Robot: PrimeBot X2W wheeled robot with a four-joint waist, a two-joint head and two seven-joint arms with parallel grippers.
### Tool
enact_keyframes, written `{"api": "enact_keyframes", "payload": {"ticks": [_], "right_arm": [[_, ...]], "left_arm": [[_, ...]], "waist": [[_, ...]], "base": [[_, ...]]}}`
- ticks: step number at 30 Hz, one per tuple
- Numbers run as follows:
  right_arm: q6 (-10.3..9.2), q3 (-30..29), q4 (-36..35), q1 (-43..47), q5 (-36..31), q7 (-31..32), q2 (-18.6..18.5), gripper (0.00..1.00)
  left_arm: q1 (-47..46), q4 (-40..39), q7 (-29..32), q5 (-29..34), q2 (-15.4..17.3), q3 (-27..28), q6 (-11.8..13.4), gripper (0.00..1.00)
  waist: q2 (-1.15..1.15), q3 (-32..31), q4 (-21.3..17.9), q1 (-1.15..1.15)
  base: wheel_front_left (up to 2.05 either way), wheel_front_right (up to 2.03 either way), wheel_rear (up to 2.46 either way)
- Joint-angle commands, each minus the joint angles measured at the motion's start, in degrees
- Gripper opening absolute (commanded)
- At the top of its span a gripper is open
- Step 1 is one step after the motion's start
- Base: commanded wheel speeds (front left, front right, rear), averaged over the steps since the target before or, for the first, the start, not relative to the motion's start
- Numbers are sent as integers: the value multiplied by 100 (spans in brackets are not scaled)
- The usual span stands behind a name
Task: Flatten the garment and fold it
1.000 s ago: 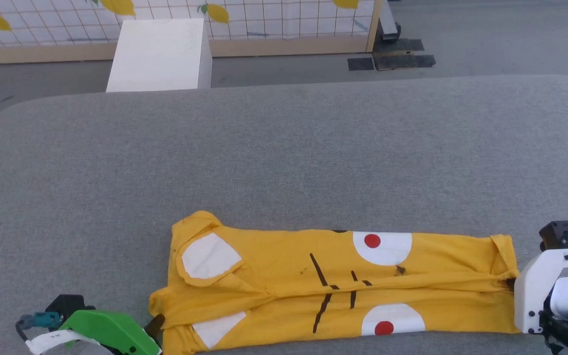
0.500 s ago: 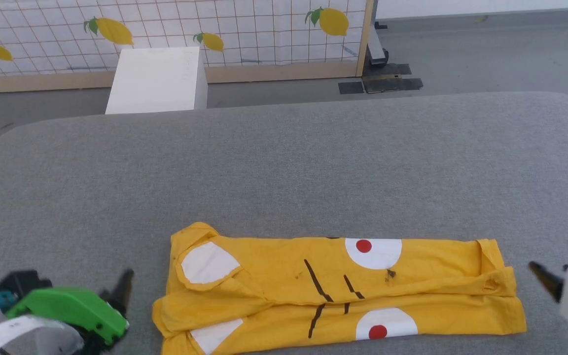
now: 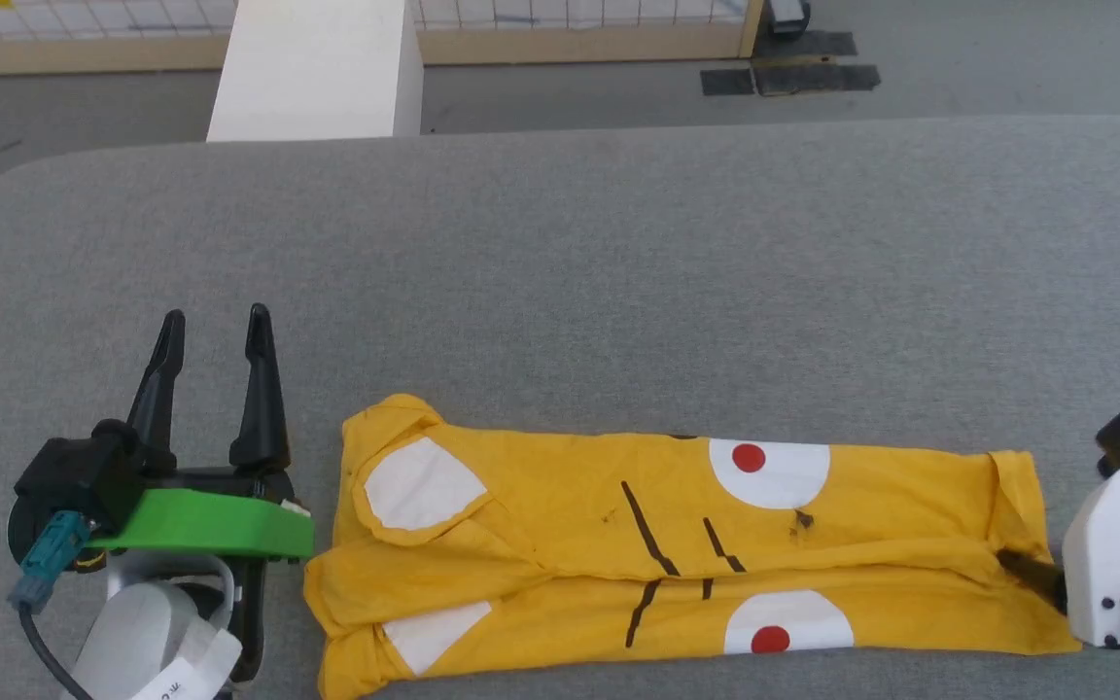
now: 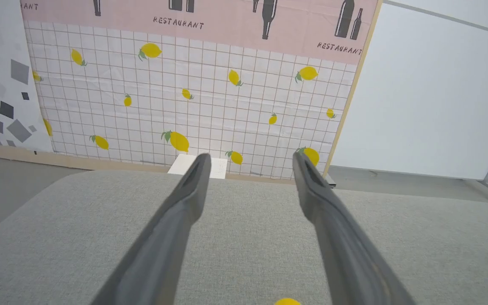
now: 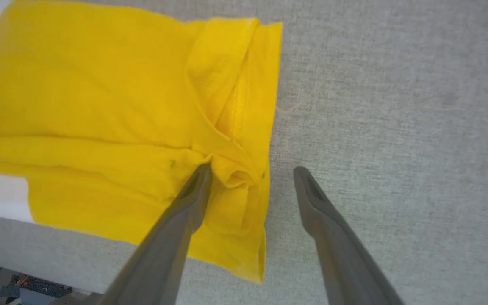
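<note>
Nearest the robot, the T-shirt (image 3: pixel 618 544) lies along the near edge of the table (image 3: pixel 560 292). It is already folded lengthwise into a long band, with its two long sides meeting along a middle crease and the tiger face on top.

A second ago both grippers sat pinched at the band's two ends. Now both have let go. The left gripper (image 3: pixel 215 316) has come away from the left end and stands just beside it, apart from the cloth, with its fingers spread and pointing toward the far side of the table. The right gripper (image 5: pixel 252 169) is also spread, holding nothing, and straddles the shirt's right edge. One finger is over the small bunched fold at the crease, and the other is over bare table. Whether that finger presses on the cloth cannot be told.

The release suggests the lengthwise fold is finished and laid down. What probably remains is a fold across the band, bringing one end over the other.

No basket or bin is in use. Beyond the table's far edge stands a white box (image 3: pixel 312 68) on the grey floor (image 3: pixel 1007 58). Only its plain top shows, so what it contains, if anything, cannot be told. Behind it is a tiled wall panel with lemons (image 4: pixel 184 106).
</note>
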Motion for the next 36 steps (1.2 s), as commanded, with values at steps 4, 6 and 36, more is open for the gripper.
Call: {"api": "enact_keyframes", "payload": {"ticks": [4, 6, 36], "right_arm": [[-9, 306, 213, -125, 135, -66, 28, 100], [-9, 469, 266, -149, 202, -143, 90, 100], [-9, -172, 1761, -981, -664, -488, -430, 0]], "left_arm": [[-30, -91, -49, 314, -307, 239, 10, 100], [57, -109, -50, 390, -440, 340, -22, 100], [319, 98, -52, 954, -1196, 997, -686, 100]], "waist": [[0, 156, 108, 0], [0, 168, 101, 0], [0, 68, 50, 0]], "base": [[0, 0, 0], [0, 0, 0], [0, 0, 0]]}}
